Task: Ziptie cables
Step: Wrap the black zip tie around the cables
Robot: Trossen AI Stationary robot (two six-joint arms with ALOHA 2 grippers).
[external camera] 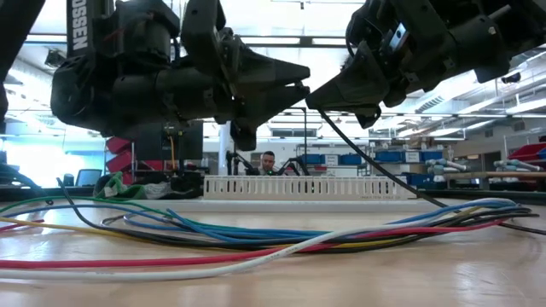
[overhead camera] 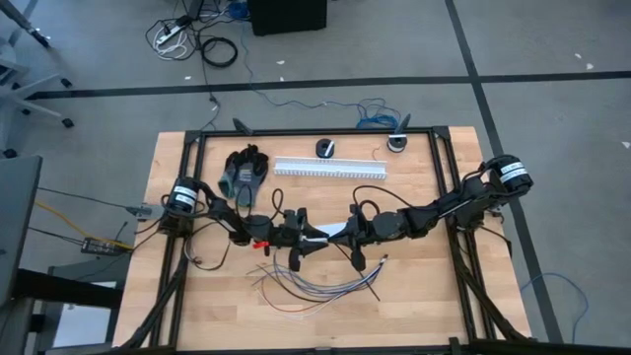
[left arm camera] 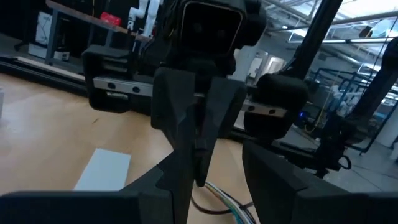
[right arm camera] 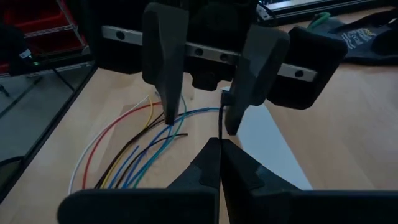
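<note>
Cables (overhead camera: 315,286) loose on table (overhead camera: 434,296); right tool (overhead camera: 347,230) pressed together, left tool (overhead camera: 317,237) spread.

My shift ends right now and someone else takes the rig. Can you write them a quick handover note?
Left end effector: open, over the table's middle, facing the right one.
Right end effector: shut on a thin black strip, probably the ziptie.
Loose bundle of thin coloured cables: fanned on the wooden table beside them, untied.
Done: strip in hand.
Left: gather cables, loop, cinch.
</note>
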